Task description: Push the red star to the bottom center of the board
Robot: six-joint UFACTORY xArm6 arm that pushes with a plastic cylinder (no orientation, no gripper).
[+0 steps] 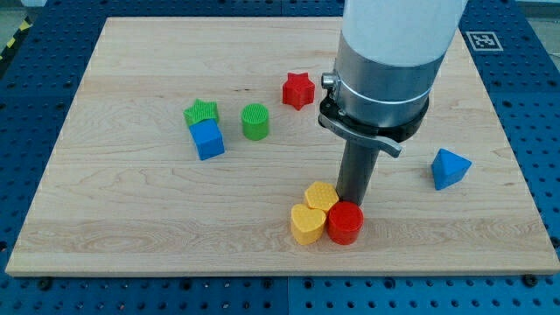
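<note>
**Waiting on the red star: the push has not begun**

Sitting in the upper middle of the tabletop (131, 236), the red star (297, 89) is well apart from the bottom centre where it belongs, so by these pictures the task's whole journey is left to do. The arm carries no gripper, only a dark rod, so nothing is clasped or let go. The tip (353, 203) stands low on the board, touching or just beside the red cylinder (345, 222) and the yellow heart and hexagon, which crowd the goal area. A green star (201, 111), blue cube (207, 139), green cylinder (255, 121) and blue triangular block (449, 167) lie elsewhere.
</note>
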